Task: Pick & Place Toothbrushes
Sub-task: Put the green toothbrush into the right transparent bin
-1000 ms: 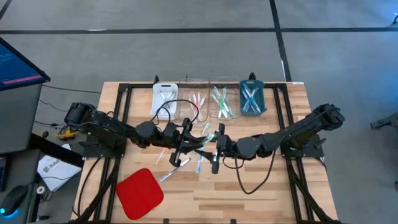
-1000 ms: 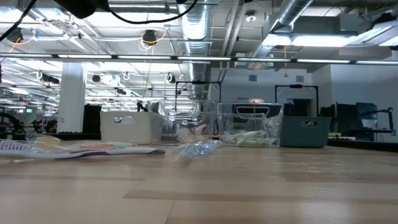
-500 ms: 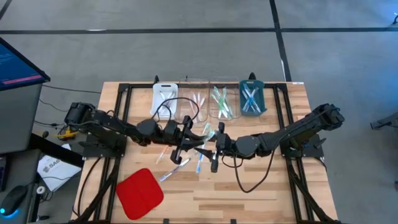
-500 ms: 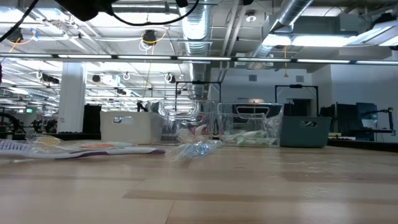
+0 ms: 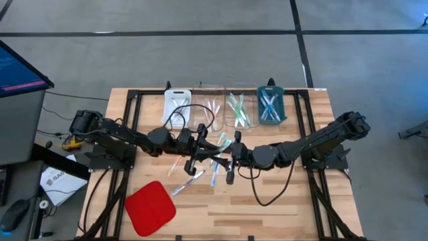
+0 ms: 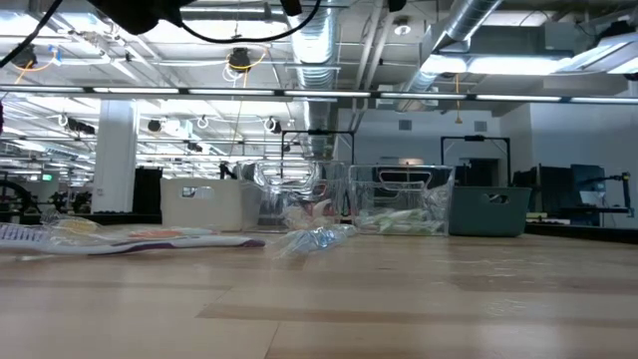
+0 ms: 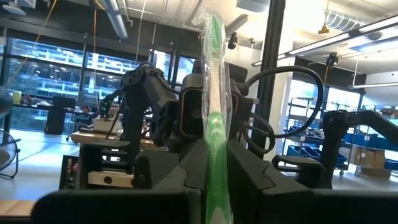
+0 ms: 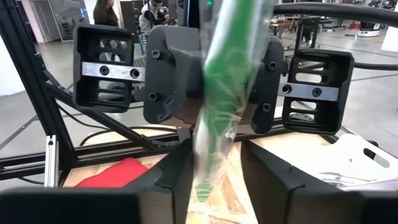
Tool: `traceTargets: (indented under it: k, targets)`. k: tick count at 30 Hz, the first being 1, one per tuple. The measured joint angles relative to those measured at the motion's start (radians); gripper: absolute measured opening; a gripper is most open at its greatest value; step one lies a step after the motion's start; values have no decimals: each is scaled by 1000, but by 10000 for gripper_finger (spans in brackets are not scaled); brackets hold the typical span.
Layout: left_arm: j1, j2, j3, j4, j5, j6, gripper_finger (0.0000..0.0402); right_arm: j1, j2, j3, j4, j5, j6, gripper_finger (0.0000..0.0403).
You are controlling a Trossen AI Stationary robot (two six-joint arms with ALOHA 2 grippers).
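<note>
A green toothbrush in a clear wrapper (image 7: 213, 93) is held up over the middle of the table, with my left gripper (image 5: 204, 148) shut on it. My right gripper (image 5: 232, 155) faces the left one. Its two fingers (image 8: 177, 177) stand close on either side of the wrapped toothbrush (image 8: 217, 106), with a narrow gap. Whether they touch the wrapper, I cannot tell. Several more toothbrushes (image 5: 200, 175) lie flat on the wood below both grippers. Others lie in the trays (image 5: 239, 110) at the far edge. Neither gripper shows in the low view. My left gripper pinches the wrapped green toothbrush between its two fingers, on the lower part of the handle (image 7: 214, 186). The rest of the brush rises past the fingertips and slants toward my right gripper. It is lifted clear of the table.
A white tray (image 5: 176, 107), two clear trays (image 5: 208, 110) and a teal tray (image 5: 271, 106) stand in a row at the far edge. A red square pad (image 5: 150, 206) lies near the front left. Black cables loop over the table by both arms.
</note>
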Motion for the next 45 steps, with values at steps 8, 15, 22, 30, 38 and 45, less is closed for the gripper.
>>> traceTargets:
  k: [8,15,22,30,38,45]
  targets:
    - [0,0,0,-9,7,-2,29,0,0,0,-14,-3,1,43]
    - [-5,0,0,-20,6,-20,70,0,0,0,-33,4,11,43]
    - [-6,0,1,-63,12,-43,135,0,0,0,-58,8,27,43]
    - [-7,-94,1,-225,14,7,231,-2,0,0,-67,13,41,43]
    - [-8,-300,-24,-562,-102,53,270,11,-58,-1,-194,66,79,43]
    - [-4,-434,-161,-628,-215,18,261,-66,-156,1,-375,117,153,43]
